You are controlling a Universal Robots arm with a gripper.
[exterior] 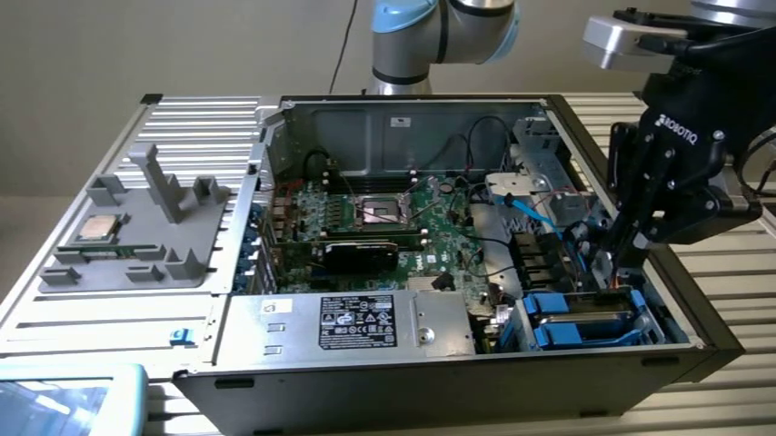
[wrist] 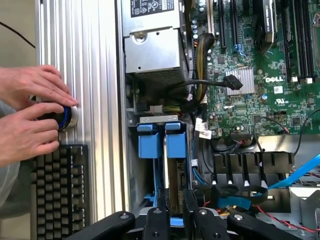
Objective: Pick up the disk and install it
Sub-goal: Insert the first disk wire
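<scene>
Jaws (exterior: 627, 265) narrowly gripping disk (wrist: 172, 190) in drive bay, wrist view adds hands (wrist: 30, 120) on knob

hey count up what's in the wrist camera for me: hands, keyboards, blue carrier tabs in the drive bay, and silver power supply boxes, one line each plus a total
Hands: 2
Keyboard: 1
Blue carrier tabs: 2
Silver power supply box: 1
Total: 6

Ribbed metal table (exterior: 728, 272) bears open computer case (exterior: 424, 363), keyboard (wrist: 60, 190).
</scene>
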